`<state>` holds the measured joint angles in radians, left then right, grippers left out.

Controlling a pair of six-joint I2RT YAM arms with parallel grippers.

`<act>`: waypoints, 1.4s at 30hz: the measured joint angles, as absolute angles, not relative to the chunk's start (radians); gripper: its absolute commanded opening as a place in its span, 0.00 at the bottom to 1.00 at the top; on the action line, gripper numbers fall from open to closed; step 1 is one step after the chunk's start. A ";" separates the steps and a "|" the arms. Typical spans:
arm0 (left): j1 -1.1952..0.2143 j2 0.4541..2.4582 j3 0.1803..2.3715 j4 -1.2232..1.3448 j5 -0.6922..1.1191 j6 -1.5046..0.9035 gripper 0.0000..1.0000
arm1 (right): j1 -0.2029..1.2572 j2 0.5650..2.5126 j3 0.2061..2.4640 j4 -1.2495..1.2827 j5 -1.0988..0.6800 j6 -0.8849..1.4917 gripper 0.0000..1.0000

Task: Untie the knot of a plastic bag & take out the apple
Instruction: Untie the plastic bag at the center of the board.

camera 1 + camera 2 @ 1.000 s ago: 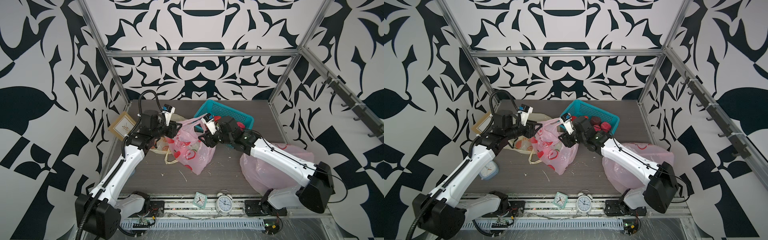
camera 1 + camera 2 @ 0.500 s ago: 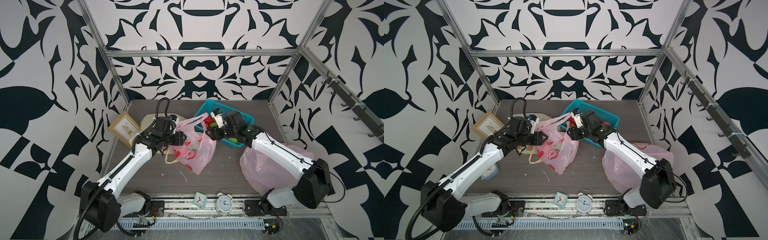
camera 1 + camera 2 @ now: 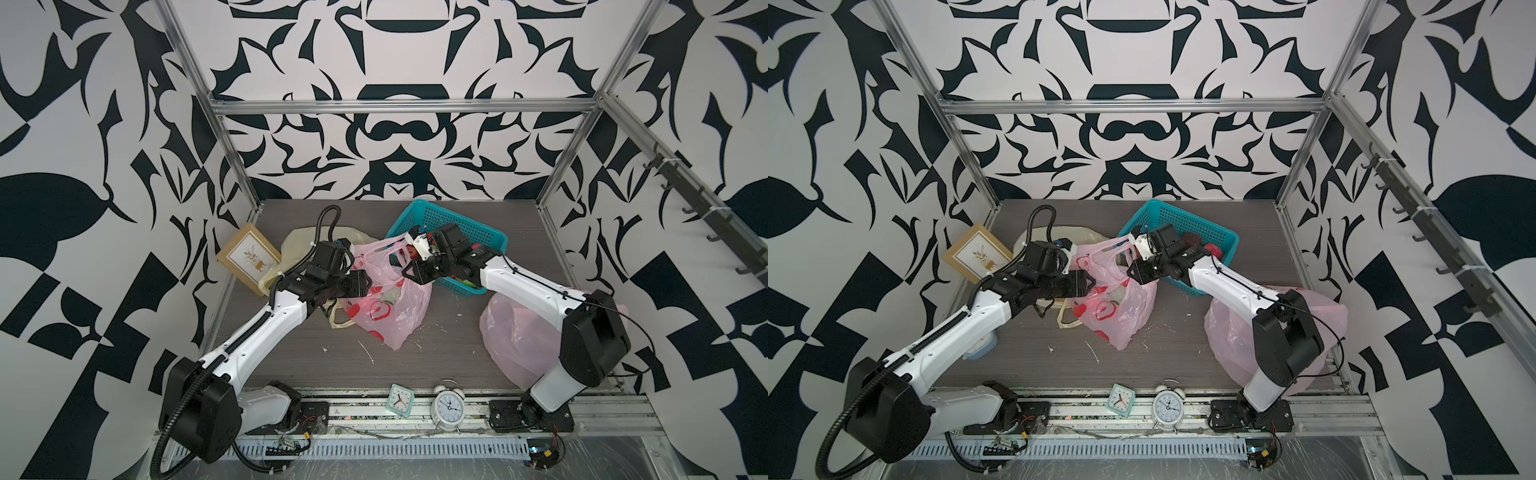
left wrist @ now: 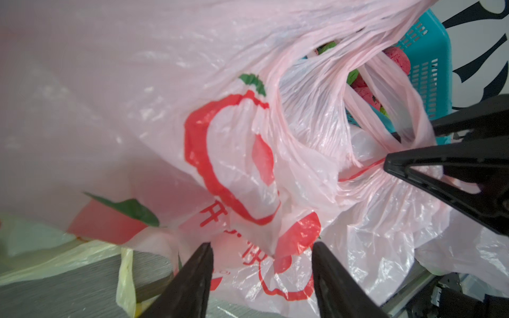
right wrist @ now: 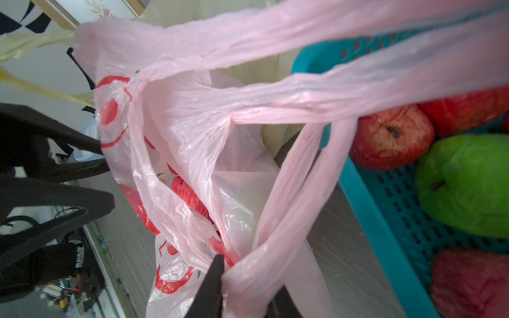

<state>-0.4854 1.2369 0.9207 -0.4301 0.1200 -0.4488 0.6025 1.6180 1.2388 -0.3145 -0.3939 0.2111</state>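
The bag (image 3: 390, 303) is seen mid-table, its mouth drawn up against the near corner of the basket (image 3: 457, 216). Bare table (image 3: 415, 357) is left open in front of it as far as the front edge. The left gripper (image 3: 368, 282) is set at the bag's left side, jaws apart with nothing pinched. The right gripper (image 3: 405, 272) is clamped on a bag handle. The apple (image 5: 190, 199) is seen inside the bag through its mouth. Two pink bags are counted, the second bag (image 3: 515, 332) lying under the right arm, along with one yellow bag (image 3: 299, 245), one frame (image 3: 249, 257) and two clocks (image 3: 401, 400). Compared with a second ago, the left gripper has been lowered and the frame uncovered.
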 measured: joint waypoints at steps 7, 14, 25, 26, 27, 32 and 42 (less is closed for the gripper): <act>-0.488 1.171 0.853 -0.385 0.117 -0.488 0.61 | 0.670 1.381 1.069 -0.190 -0.442 0.129 0.25; -0.489 1.071 0.790 -0.335 0.102 -0.530 0.60 | 0.779 1.321 0.997 -0.136 -0.524 0.023 0.31; -0.489 0.832 0.691 -0.311 0.086 -0.623 0.57 | 0.875 1.320 0.915 -0.115 -0.362 -0.054 0.29; -0.489 0.832 0.684 -0.304 0.093 -0.633 0.56 | 0.878 1.320 0.913 -0.109 -0.352 -0.056 0.29; -0.489 0.836 0.675 -0.293 0.100 -0.644 0.55 | 0.879 1.320 0.912 -0.102 -0.342 -0.056 0.29; -0.501 0.884 0.641 -0.256 0.140 -0.693 0.52 | 0.884 1.309 0.899 -0.068 -0.297 -0.049 0.28; -0.517 0.940 0.590 -0.143 0.157 -0.736 0.55 | 0.894 1.289 0.883 -0.021 -0.314 -0.017 0.28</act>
